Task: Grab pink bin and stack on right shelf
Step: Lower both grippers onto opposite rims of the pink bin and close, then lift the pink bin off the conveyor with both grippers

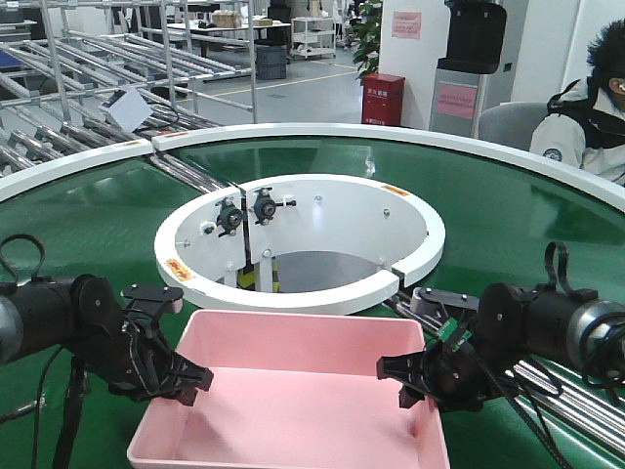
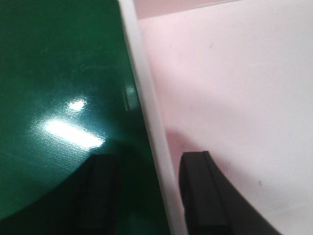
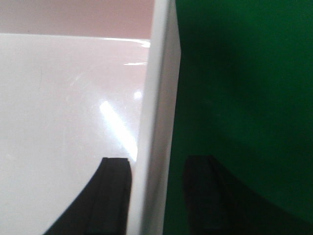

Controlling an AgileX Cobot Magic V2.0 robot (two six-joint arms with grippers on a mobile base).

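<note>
The pink bin (image 1: pixel 293 391) lies on the green belt (image 1: pixel 88 205) at the front centre, empty. My left gripper (image 1: pixel 187 376) is open and straddles the bin's left rim (image 2: pixel 146 112), with one finger (image 2: pixel 200 191) inside the bin and the other (image 2: pixel 100 196) outside over the belt. My right gripper (image 1: pixel 405 376) is open and straddles the right rim (image 3: pixel 156 98), with one finger (image 3: pixel 115 196) inside against the wall and the other (image 3: pixel 203 196) outside. The bin floor shows in both wrist views (image 2: pixel 234 98) (image 3: pixel 63 98). The right shelf is out of view.
A white ring housing (image 1: pixel 425 234) with an open well stands just behind the bin. Metal roller rails (image 1: pixel 566 391) run at the front right and more racks (image 1: pixel 88 59) at the back left. A seated person (image 1: pixel 596 107) is at the far right.
</note>
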